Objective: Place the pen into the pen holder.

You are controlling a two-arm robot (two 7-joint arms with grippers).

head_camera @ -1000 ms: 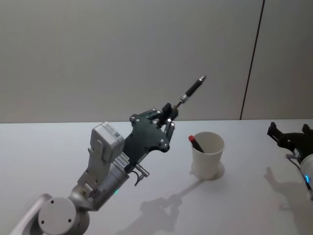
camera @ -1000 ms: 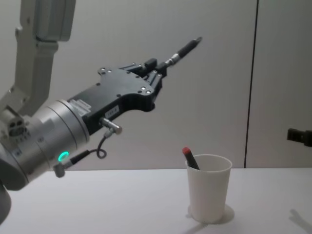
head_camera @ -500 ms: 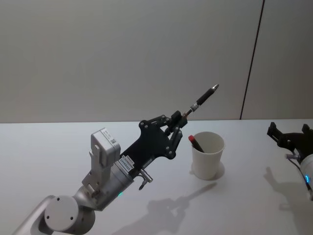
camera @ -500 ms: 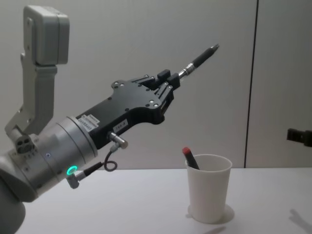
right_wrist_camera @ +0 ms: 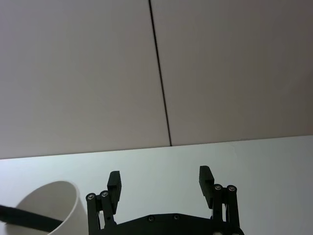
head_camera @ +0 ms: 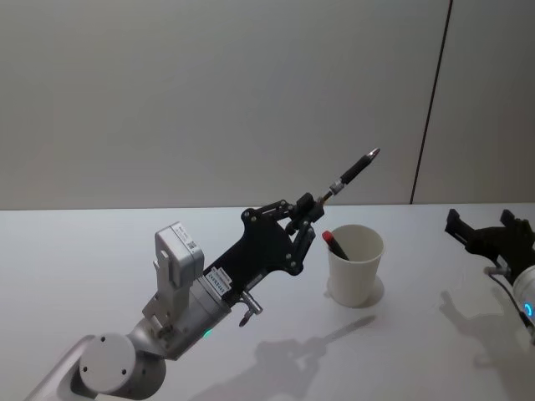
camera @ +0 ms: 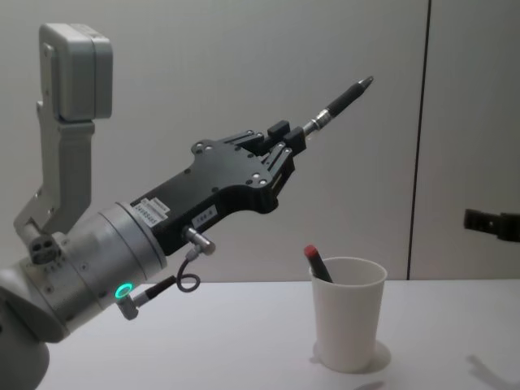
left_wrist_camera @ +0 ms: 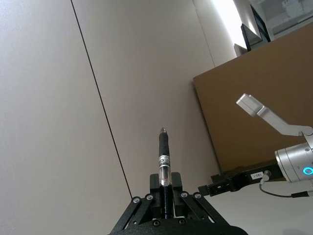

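Observation:
My left gripper (head_camera: 308, 206) (camera: 290, 140) (left_wrist_camera: 165, 188) is shut on a black pen (head_camera: 351, 174) (camera: 340, 100) (left_wrist_camera: 164, 161), held in the air with its tip pointing up and to the right. The pen is above and left of the pen holder (head_camera: 354, 264) (camera: 348, 313) (right_wrist_camera: 46, 208), a white paper cup standing on the table. Another pen with a red end (head_camera: 334, 244) (camera: 316, 262) leans inside the cup. My right gripper (head_camera: 485, 236) (right_wrist_camera: 160, 183) hovers open and empty over the table at the far right.
The white table (head_camera: 100, 251) carries just the cup. A plain grey wall with a dark vertical seam (head_camera: 430, 100) stands behind. In the left wrist view a brown board (left_wrist_camera: 254, 112) shows beyond the right arm.
My left gripper has carried the pen to the right and slightly down, closer to the cup. The right gripper has shifted a little to the left.

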